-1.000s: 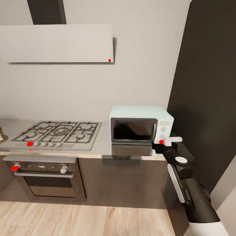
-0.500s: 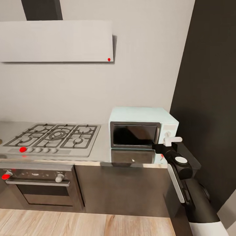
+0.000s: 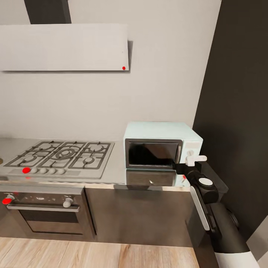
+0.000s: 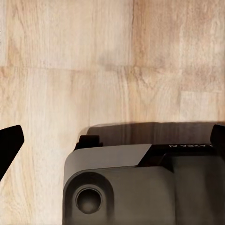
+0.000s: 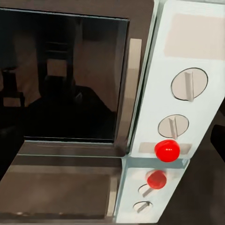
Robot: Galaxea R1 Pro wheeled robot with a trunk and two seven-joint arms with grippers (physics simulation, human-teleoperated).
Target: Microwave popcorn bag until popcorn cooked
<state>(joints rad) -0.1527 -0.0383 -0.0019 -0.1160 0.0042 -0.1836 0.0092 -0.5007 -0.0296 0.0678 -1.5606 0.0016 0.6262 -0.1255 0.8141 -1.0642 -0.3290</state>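
The mint-blue microwave [image 3: 162,136] stands on the grey countertop [image 3: 115,175] against the dark tall unit, its dark glass door shut. My right gripper [image 3: 193,160] hovers just in front of the microwave's right-hand panel, open and holding nothing. In the right wrist view the microwave [image 5: 187,42] is close up, showing two knobs [image 5: 189,84] and a red button [image 5: 167,150]. My left gripper [image 4: 112,140] hangs open over the wooden floor, one dark fingertip [image 4: 9,145] at each side of the view. The popcorn bag is out of view.
A steel gas hob [image 3: 59,154] lies left of the microwave, with a built-in oven [image 3: 44,208] below and a range hood [image 3: 63,46] above. A tall dark cabinet [image 3: 238,111] walls off the right side. My own dark base [image 4: 140,183] sits below the left gripper.
One second ago the head view shifted a little right and closer, sliding the hob leftward in the picture. Over the last half second nothing has moved.
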